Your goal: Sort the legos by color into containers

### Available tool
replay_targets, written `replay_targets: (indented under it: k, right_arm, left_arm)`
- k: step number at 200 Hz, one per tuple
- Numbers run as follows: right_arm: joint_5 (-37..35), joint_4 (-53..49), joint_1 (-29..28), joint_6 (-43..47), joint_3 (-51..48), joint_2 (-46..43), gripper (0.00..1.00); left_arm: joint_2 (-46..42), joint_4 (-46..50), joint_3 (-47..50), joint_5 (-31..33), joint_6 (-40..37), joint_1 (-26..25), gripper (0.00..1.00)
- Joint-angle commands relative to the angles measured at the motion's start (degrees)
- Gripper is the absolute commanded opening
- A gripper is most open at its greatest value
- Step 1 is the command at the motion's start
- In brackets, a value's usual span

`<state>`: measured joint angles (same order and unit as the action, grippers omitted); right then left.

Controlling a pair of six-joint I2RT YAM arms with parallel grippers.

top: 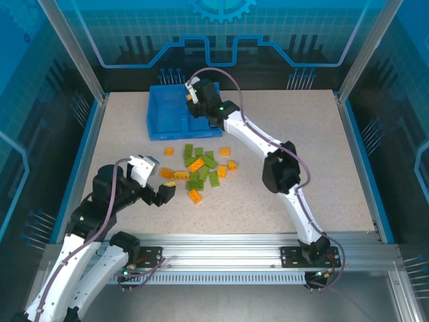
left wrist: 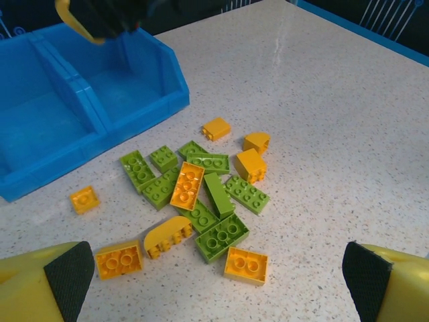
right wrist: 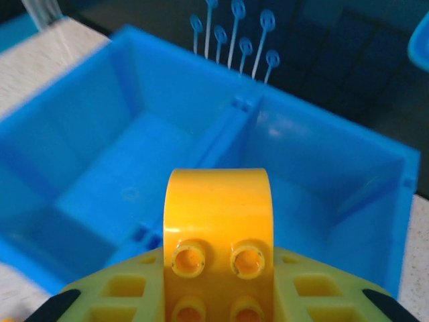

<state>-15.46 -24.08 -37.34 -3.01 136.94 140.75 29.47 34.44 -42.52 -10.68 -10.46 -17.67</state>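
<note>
Open surface point(top: 322, 161) right of lego pile point(top: 201, 171). Orange rounded brick point(right wrist: 218, 215) clamped in right jaws over blue tray point(top: 157, 131) at far edge; both compartments bare. Left jaws apart, near pile.

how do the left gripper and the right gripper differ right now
The left gripper is wide open and empty; the right gripper is shut on an orange brick. The left gripper hovers high beside the loose legos on the table; the right gripper is over the blue tray. Both have yellowish fingers.
</note>
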Motion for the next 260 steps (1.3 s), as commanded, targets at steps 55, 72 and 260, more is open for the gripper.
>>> replay_targets:
  k: [55,72,260]
  right_arm:
    - [2.4,-11.7,0.9,-3.4,12.5,11.5,0.36]
    - [3.2,-11.6,0.9,-4.9,11.3,10.9,0.41]
    - [31.9,-4.4,-1.0,-14.1,-66.9,-67.1,0.81]
  left_arm:
    - [-0.5,-0.4,0.8,3.4,0.7,0.7,0.99]
    - [-0.2,-0.3,0.8,4.2,0.7,0.8,0.99]
    - [48.8,-1.0,-19.7,19.1,41.6,-2.3,0.89]
